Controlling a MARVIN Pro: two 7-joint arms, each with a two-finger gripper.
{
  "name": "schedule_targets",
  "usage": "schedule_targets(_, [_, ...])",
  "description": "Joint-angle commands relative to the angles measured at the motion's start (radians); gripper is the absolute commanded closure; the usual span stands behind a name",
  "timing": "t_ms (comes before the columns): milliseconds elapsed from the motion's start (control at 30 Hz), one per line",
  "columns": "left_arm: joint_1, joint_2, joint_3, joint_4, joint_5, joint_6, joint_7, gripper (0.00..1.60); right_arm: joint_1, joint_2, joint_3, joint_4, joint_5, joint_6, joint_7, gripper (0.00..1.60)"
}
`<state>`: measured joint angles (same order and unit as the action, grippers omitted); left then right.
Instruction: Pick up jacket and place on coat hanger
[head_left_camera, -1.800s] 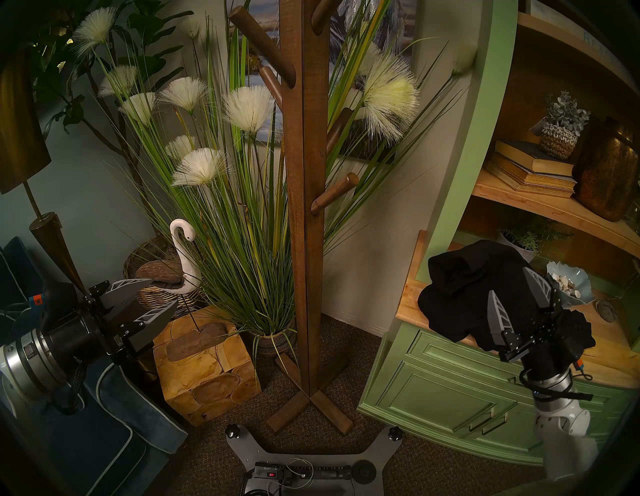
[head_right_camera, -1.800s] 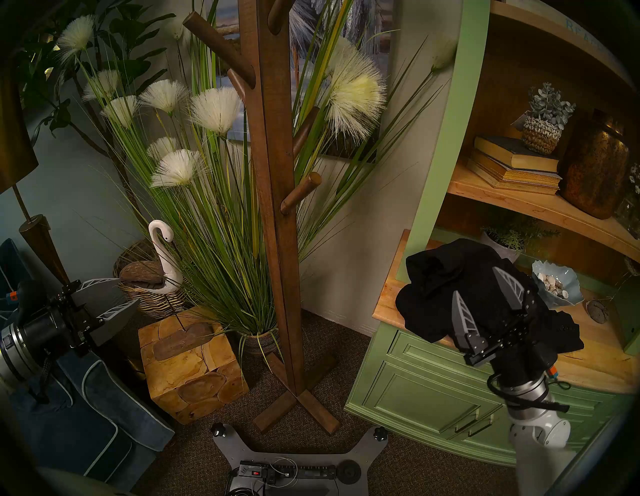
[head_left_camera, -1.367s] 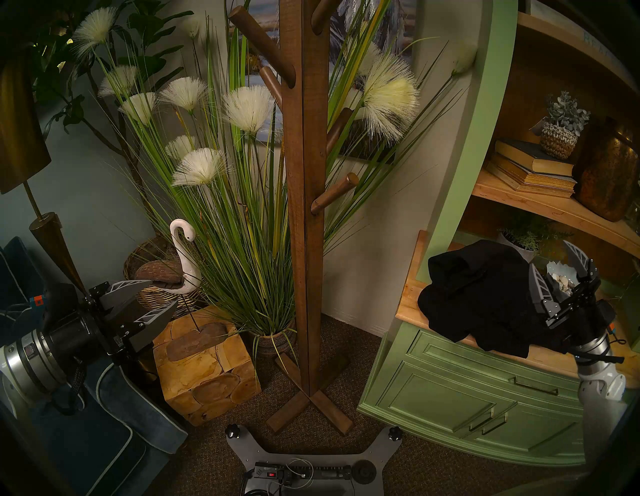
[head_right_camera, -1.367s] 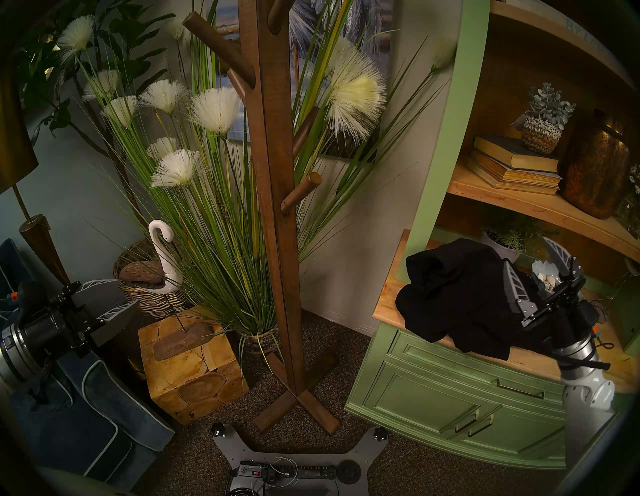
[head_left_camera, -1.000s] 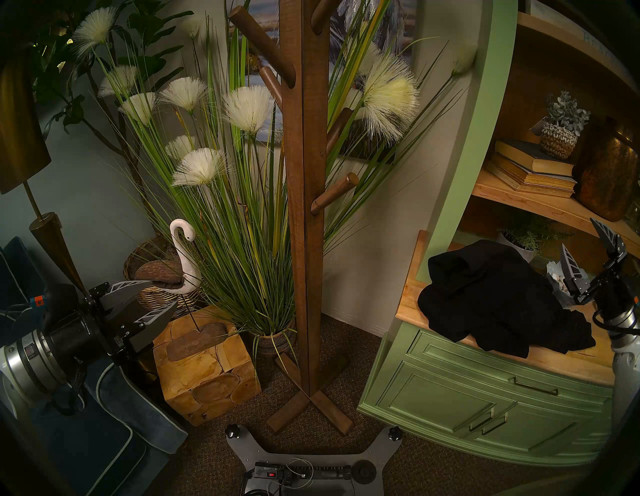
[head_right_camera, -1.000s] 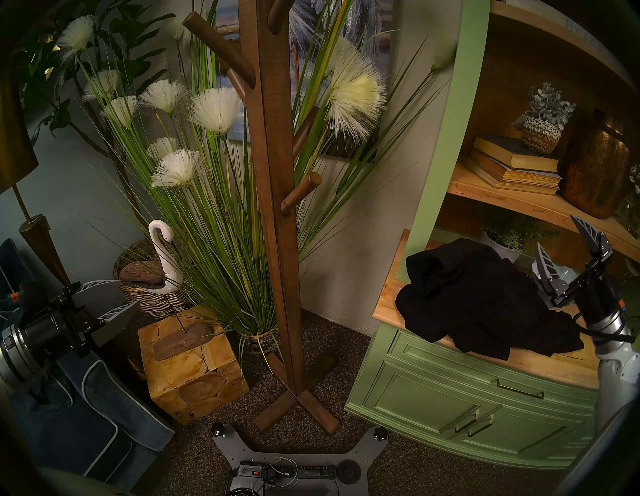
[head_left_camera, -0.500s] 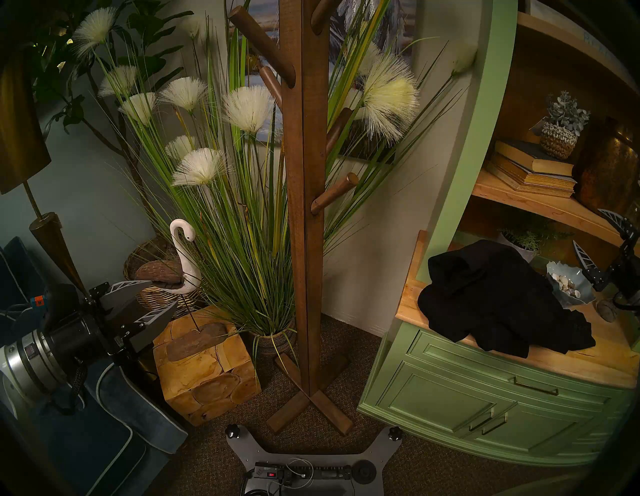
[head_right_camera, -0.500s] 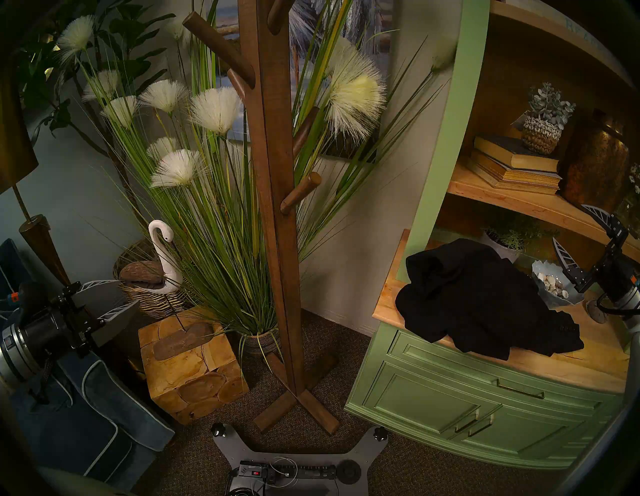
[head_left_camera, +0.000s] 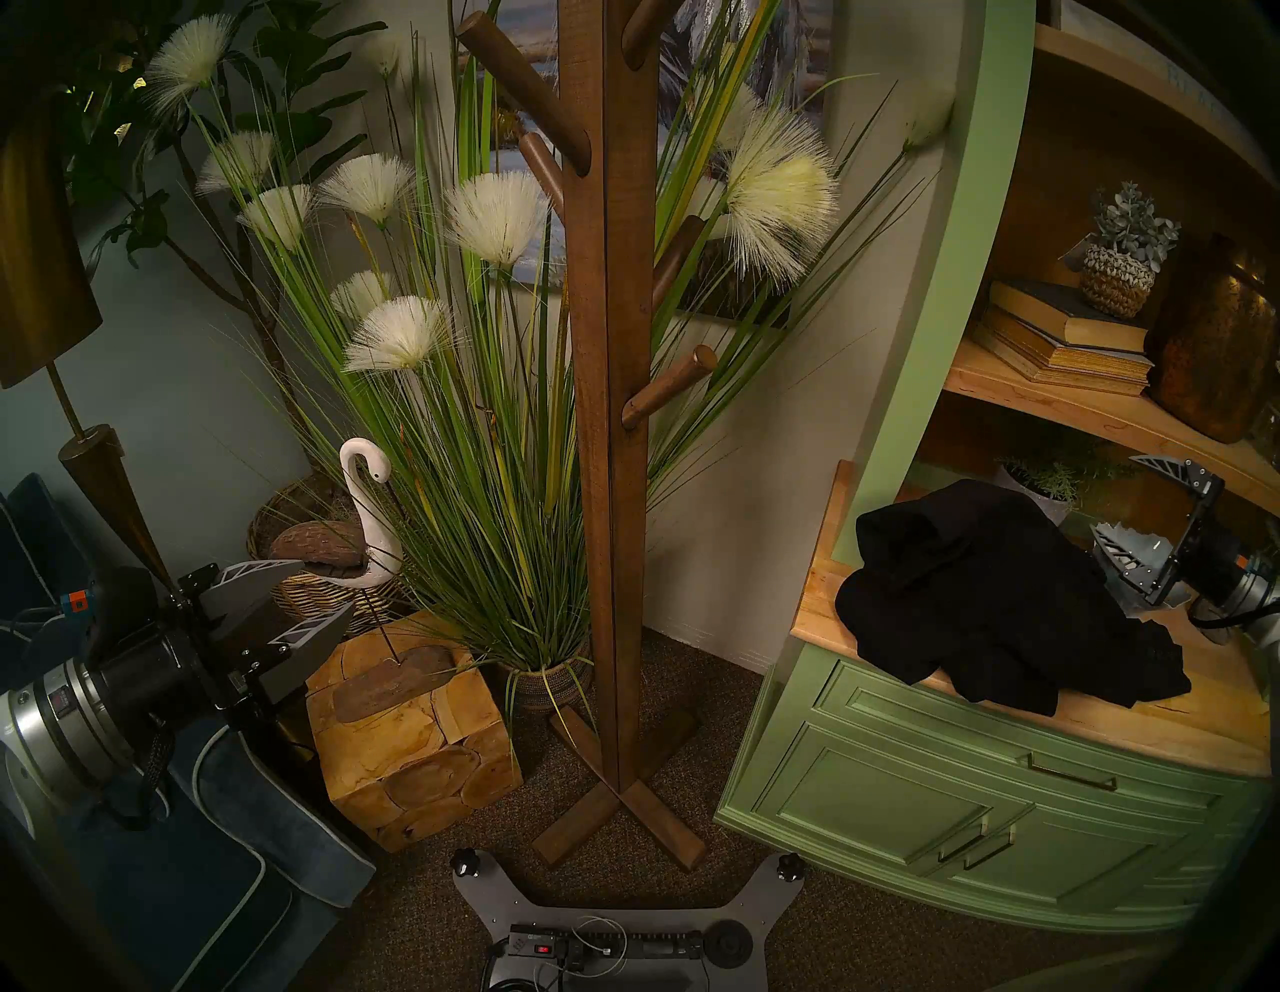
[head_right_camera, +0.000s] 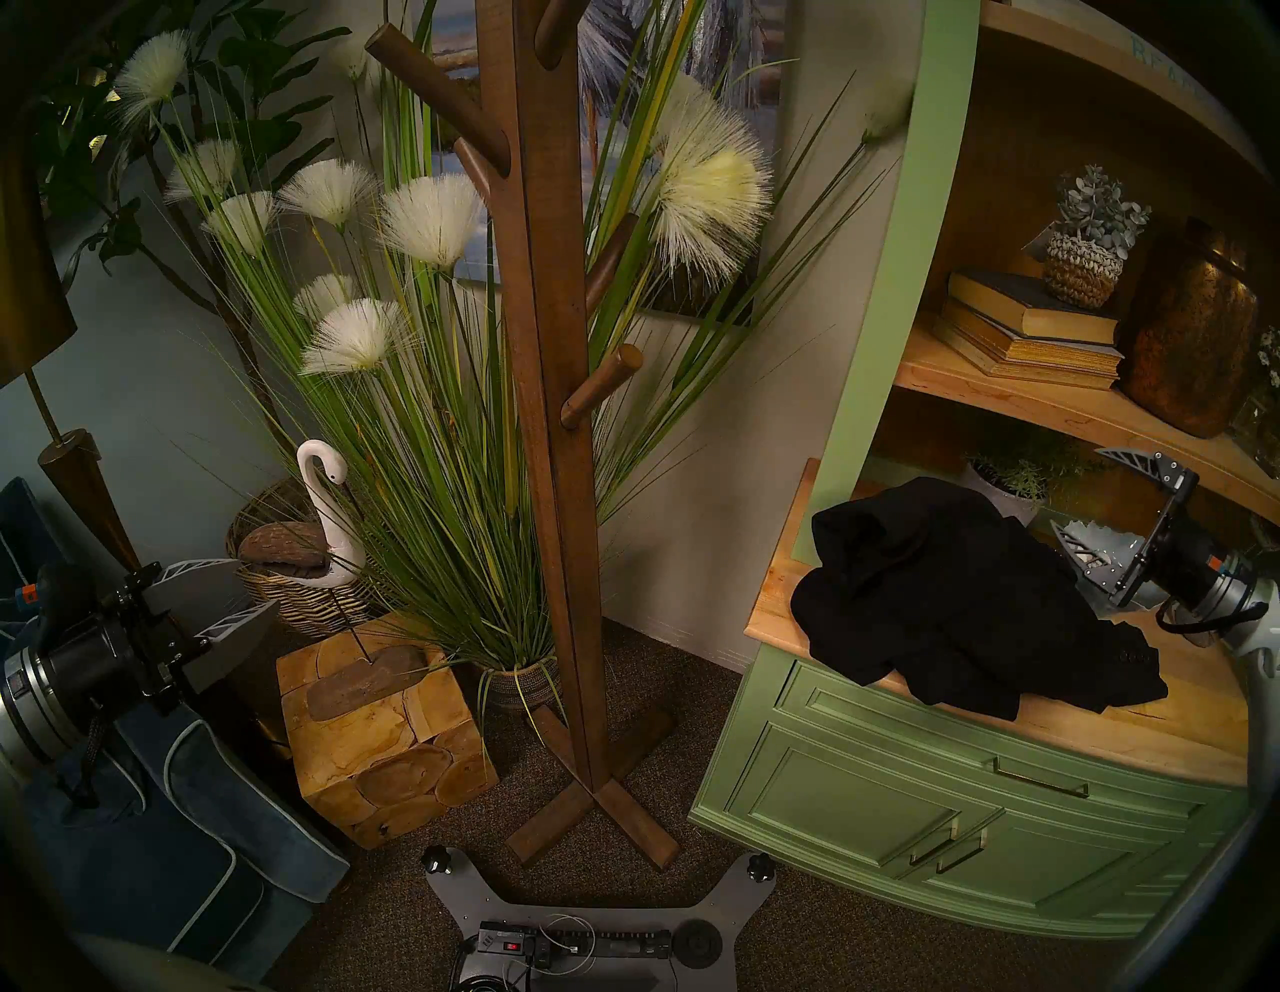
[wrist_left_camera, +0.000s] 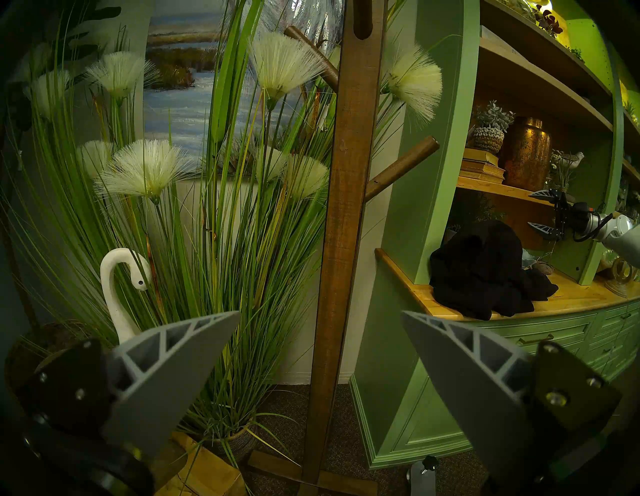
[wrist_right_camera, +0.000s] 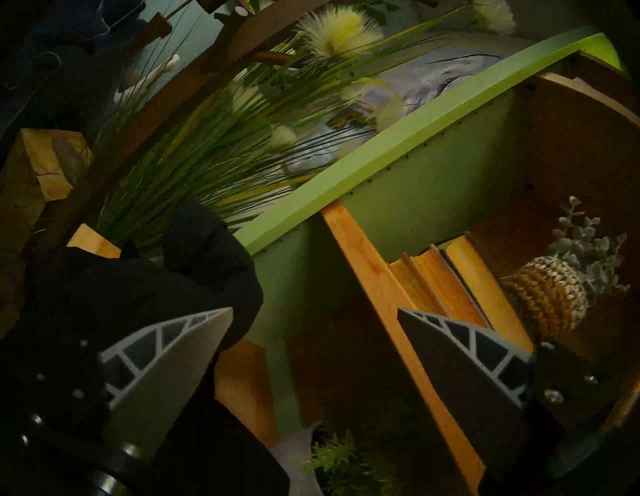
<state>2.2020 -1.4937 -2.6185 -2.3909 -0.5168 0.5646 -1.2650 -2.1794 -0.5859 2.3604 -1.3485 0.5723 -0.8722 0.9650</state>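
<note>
Operator: At right of centre in the head view, the black suit jacket (head_left_camera: 983, 596) lies crumpled on the wooden counter (head_left_camera: 1136, 727) of the green shelf cabinet (head_left_camera: 921, 817). We have the right gripper (head_left_camera: 1136, 506) at the far right edge, fingers spread wide and empty, pointing left at the heap from beside it. The coat stand (head_left_camera: 609, 415) rises bare through the middle of the frame.

Inspector: And the left gripper (head_left_camera: 284, 603)?

Operator: Lower left, also parted, holding nothing, well apart from the jacket.

Inspector: We see little room around that right hand. What worries us?

Operator: The shell dish (head_left_camera: 1136, 589) sits just behind the lower finger, and a potted herb (head_left_camera: 1046, 478) stands near the upper one. In our judgement a sideways sweep could knock either off the counter.

Inspector: And the cloth itself?

Operator: It is floppy and folded over itself. If we pinch only a top fold, a sleeve may trail, snag the counter edge or a lower peg (head_left_camera: 668, 388), and slip free before we reach the stand.
</note>
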Motion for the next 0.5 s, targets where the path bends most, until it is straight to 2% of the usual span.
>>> schedule_targets(0, [-0.005,-0.001,0.000,-0.014,-0.014,0.001,-0.008,0.00,0.069,0.100,-0.081,0.016,0.027,-0.015,0.069,0.00])
schedule_targets(33, [-0.005,-0.001,0.000,-0.014,-0.014,0.001,-0.008,0.00,0.066,0.124,-0.099,0.029,0.041,-0.009,0.061,0.00])
schedule_targets(100, [-0.006,-0.002,0.000,-0.014,-0.014,0.001,-0.009,0.00,0.079,0.126,-0.120,0.033,0.052,-0.007,0.063,0.00])
schedule_targets(167, [-0.006,-0.002,0.000,-0.014,-0.015,0.001,-0.009,0.00,0.069,0.163,-0.170,0.058,0.084,-0.033,0.058,0.00])
schedule_targets(267, [-0.006,-0.003,0.000,-0.015,-0.015,0.002,-0.009,0.00,0.075,0.174,-0.211,0.072,0.113,-0.060,0.059,0.00])
schedule_targets(367, [-0.006,-0.003,0.000,-0.015,-0.015,0.002,-0.010,0.00,0.090,0.192,-0.240,0.084,0.135,-0.084,0.035,0.00])
schedule_targets(467, [-0.006,-0.003,0.000,-0.014,-0.015,0.002,-0.009,0.00,0.102,0.210,-0.249,0.087,0.158,-0.077,0.009,0.00])
